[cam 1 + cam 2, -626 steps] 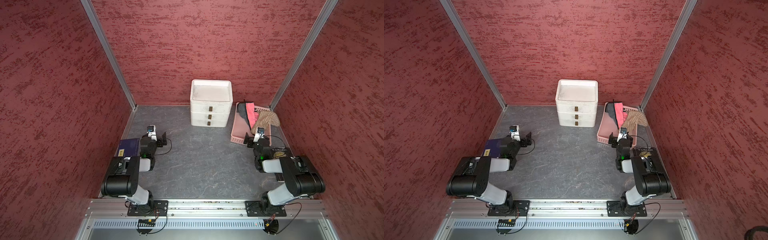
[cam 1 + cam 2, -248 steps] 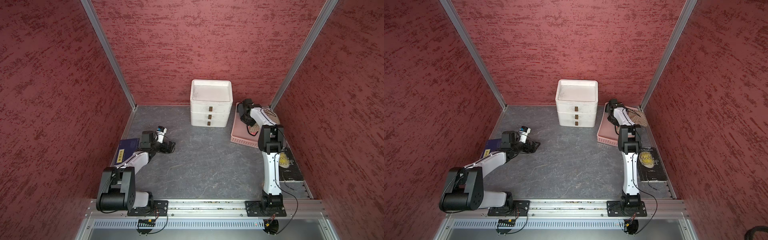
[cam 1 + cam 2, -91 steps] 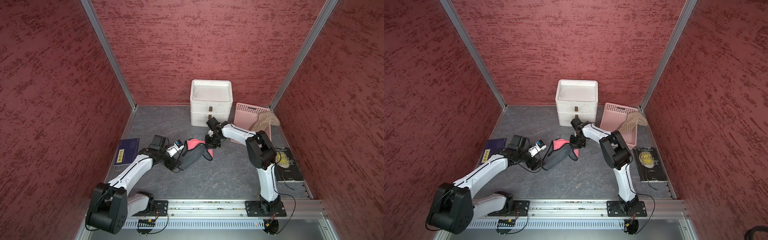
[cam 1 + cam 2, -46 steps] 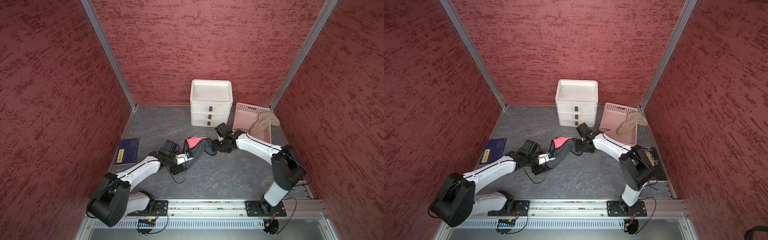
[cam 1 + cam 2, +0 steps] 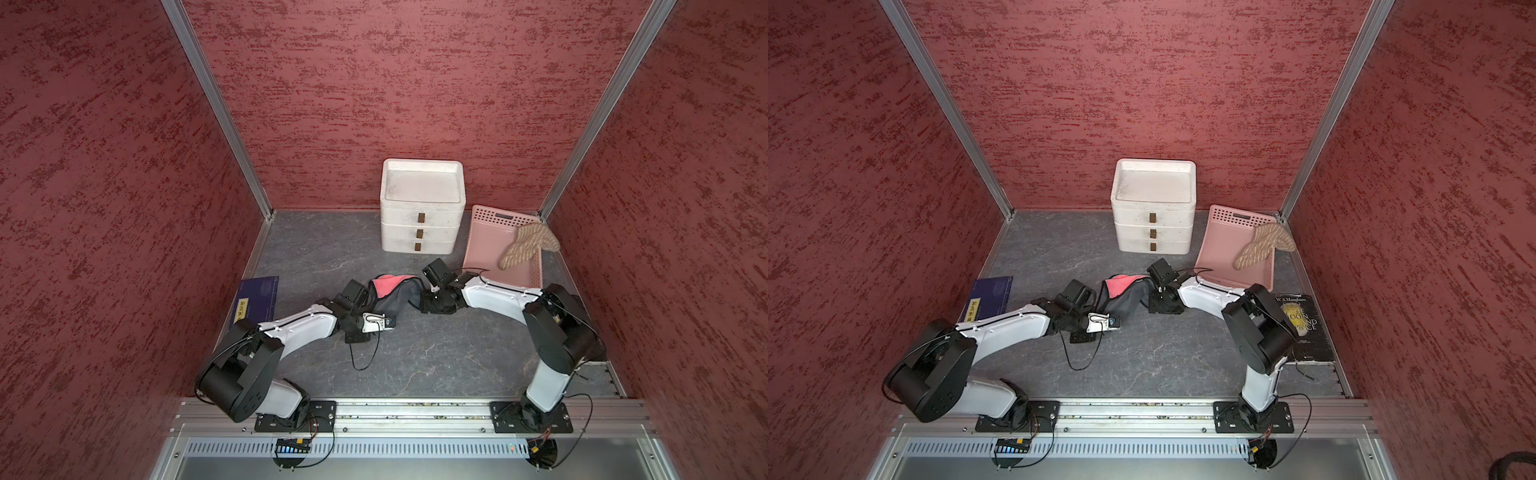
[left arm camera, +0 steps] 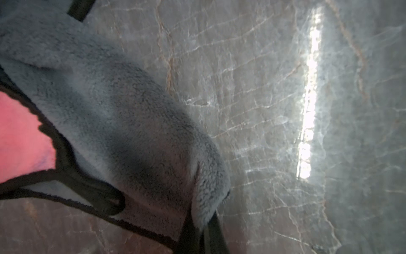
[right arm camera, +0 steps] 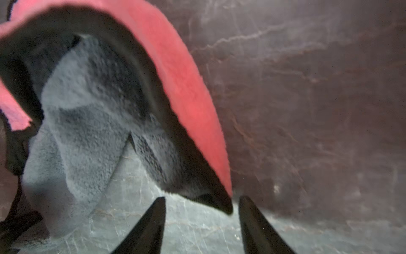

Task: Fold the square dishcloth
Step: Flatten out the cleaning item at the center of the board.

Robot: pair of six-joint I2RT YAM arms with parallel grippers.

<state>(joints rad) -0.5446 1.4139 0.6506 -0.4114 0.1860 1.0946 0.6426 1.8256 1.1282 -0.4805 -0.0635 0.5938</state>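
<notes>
The square dishcloth [image 5: 395, 297] (grey fleece, pink reverse, black edging) is lying crumpled on the dark grey marble-look tabletop [image 5: 415, 357]. It's sitting approx mid-table, btwn the two arms & in front of the white three-drawer plastic cabinet [image 5: 420, 226]. It's bunching into a hump, w/ pink showing along the far edge and grey facing the front in both top views.

The L gripper [image 6: 203, 229] is pinching one grey corner of the cloth. Its jaws are pressing together on the fabric, w/ fleece bulging out past the tips in the L wrist view. The rest of the cloth is trailing away from that corner over the table, black hem curling beside it.

The R gripper [image 7: 201, 200] is sitting at the cloth's opposite end, low over the table. Its jaws are standing apart. A pointed corner, pink outside & dark inside, is poking into the gap btwn the black fingers [image 7: 151, 222], not touching either as far as the slightly blurred R wrist view shows.

Elsewhere, a pink perforated plastic basket [image 5: 486, 245] is resting right of the cabinet, w/ a beige knitted mitten [image 5: 528, 245] draping over its right rim. A blue hardback book [image 5: 257, 297] is lying at the table's left edge. A black paperback w/ gold lettering [image 5: 1304, 328] is lying at the right edge, partly hidden by the R arm.
</notes>
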